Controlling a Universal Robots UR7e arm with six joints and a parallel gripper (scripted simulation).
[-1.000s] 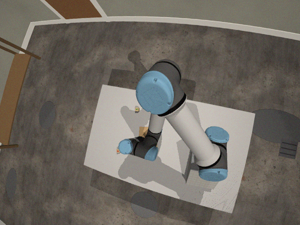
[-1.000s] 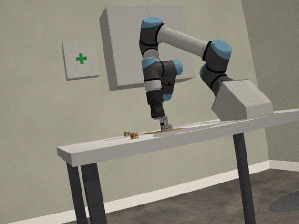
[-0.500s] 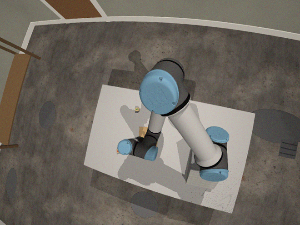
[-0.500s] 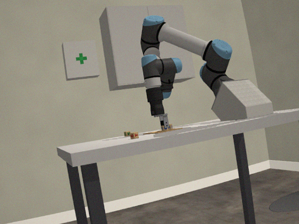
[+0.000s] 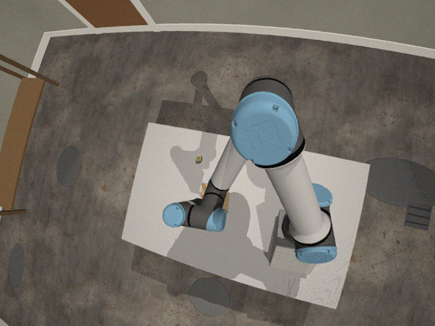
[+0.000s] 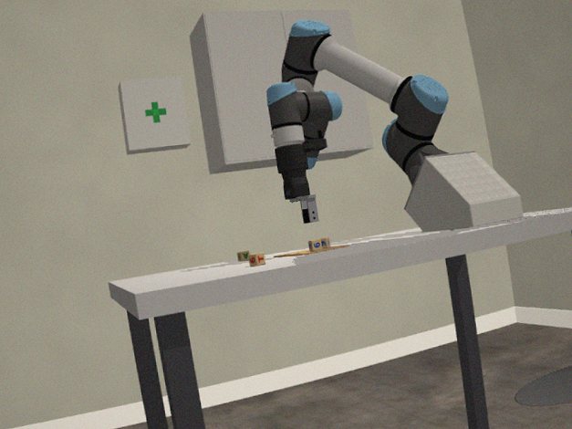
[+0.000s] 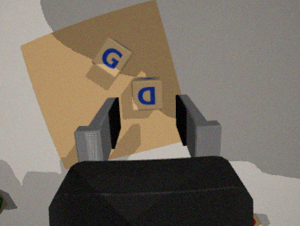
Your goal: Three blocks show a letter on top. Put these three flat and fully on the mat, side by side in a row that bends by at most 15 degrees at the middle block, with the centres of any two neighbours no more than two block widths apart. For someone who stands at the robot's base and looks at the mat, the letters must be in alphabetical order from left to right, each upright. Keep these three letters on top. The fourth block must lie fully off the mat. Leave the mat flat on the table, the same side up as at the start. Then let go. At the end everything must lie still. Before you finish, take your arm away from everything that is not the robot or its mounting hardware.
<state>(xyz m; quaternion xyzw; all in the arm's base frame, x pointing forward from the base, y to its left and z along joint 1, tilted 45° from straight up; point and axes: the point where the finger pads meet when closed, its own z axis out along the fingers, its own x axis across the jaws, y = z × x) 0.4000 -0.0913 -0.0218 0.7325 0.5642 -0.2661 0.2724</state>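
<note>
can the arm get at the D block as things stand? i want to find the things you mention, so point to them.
Looks like yes: the pincer [image 6: 310, 222] [image 7: 147, 111] hangs open above the mat [image 7: 56, 103], nothing visible over D block [image 7: 146, 95]; G block [image 7: 112, 57] stands apart.
</note>
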